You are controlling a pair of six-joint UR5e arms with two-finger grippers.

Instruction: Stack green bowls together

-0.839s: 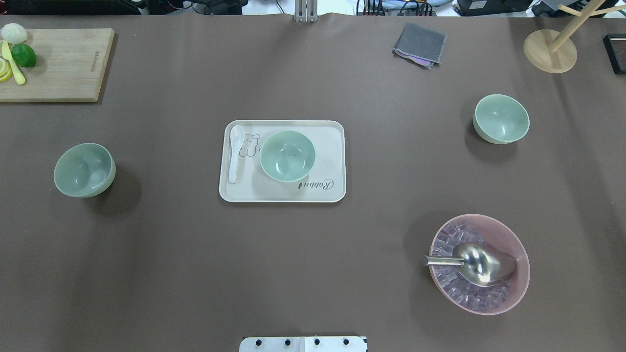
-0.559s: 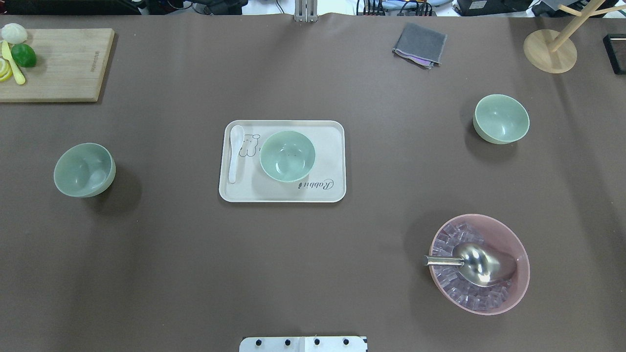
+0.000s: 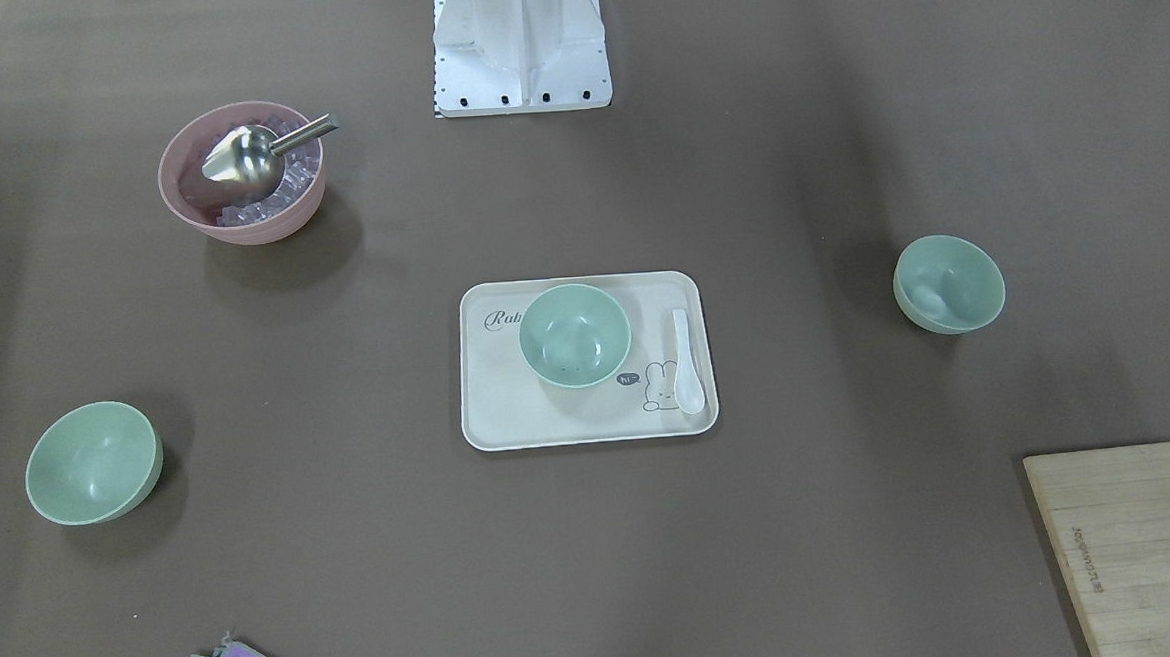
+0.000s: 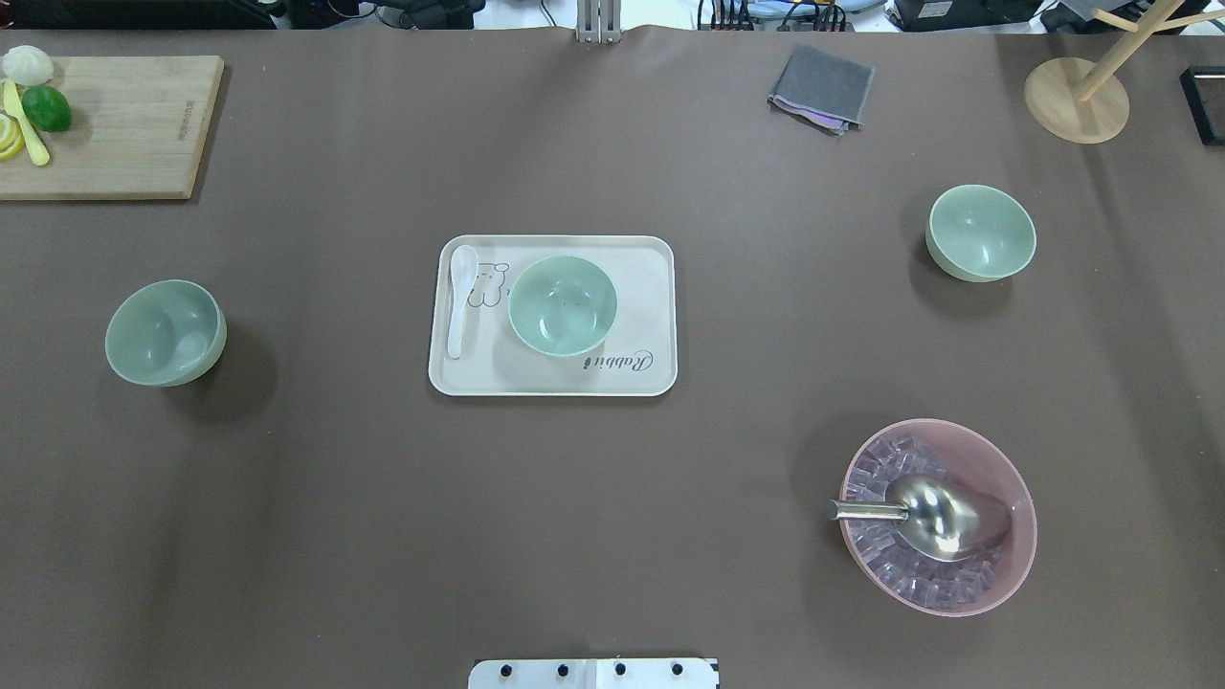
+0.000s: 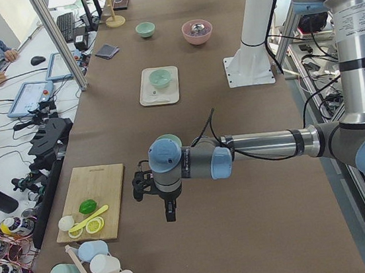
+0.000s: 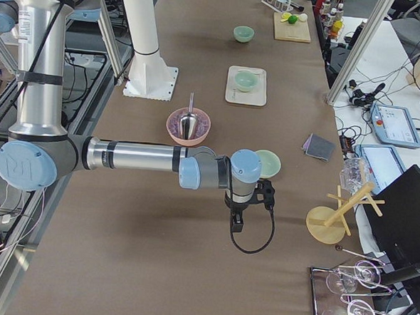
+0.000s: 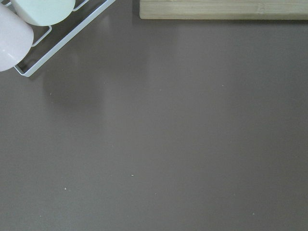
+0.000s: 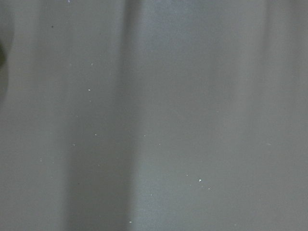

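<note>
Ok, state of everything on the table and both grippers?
Centre pale green round bowl, on cream tray: upright, unstacked.
Left-side pale green round bowl: upright, unstacked.
Right-side pale green round bowl: upright, unstacked.
Large pink bowl: upright, holds clear cubes, metal scoop.
Left gripper: clear of bowls, opening unclear.
Right gripper: clear of bowls, opening unclear.

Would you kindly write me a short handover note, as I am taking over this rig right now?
Left gripper and right gripper: both hang over the table, touching no bowl; jaws too small to judge.
Green bowls: tray bowl sits on the tray mid-table, left bowl on the robot's left, right bowl on its far right; all upright and apart.
Done: nothing stacked.
Left: nest two bowls into the third.
</note>
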